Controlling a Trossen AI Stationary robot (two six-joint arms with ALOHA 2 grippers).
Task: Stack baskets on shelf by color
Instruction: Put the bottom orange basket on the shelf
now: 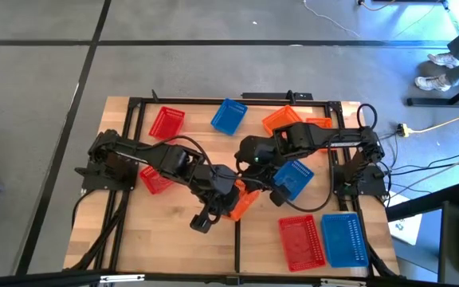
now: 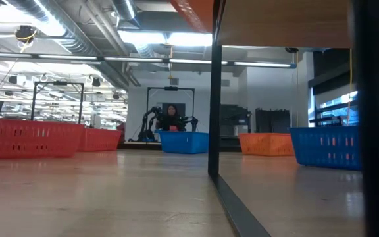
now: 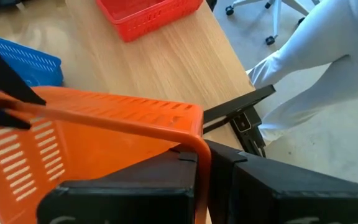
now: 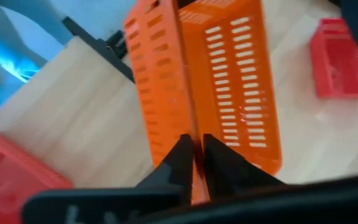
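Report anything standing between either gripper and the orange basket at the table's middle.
Nothing visible does. Both grippers are on the orange basket: the left gripper pinches its rim, and the right gripper pinches one wall.

place: robotics lab | signs: ceiling ducts [image 2: 77, 23], strip lights [image 2: 170, 39], another robot rig [image 2: 170, 118] behind

Plastic mesh, pale wood, black metal.
The slotted orange plastic basket [image 4: 229, 81] has smooth, slightly glossy walls; the light wooden plank shelf [image 1: 174, 247] looks smooth with a soft sheen, framed by matt black metal rails [image 1: 237, 239]; the dark gripper fingers [image 4: 182, 158] appear matt.
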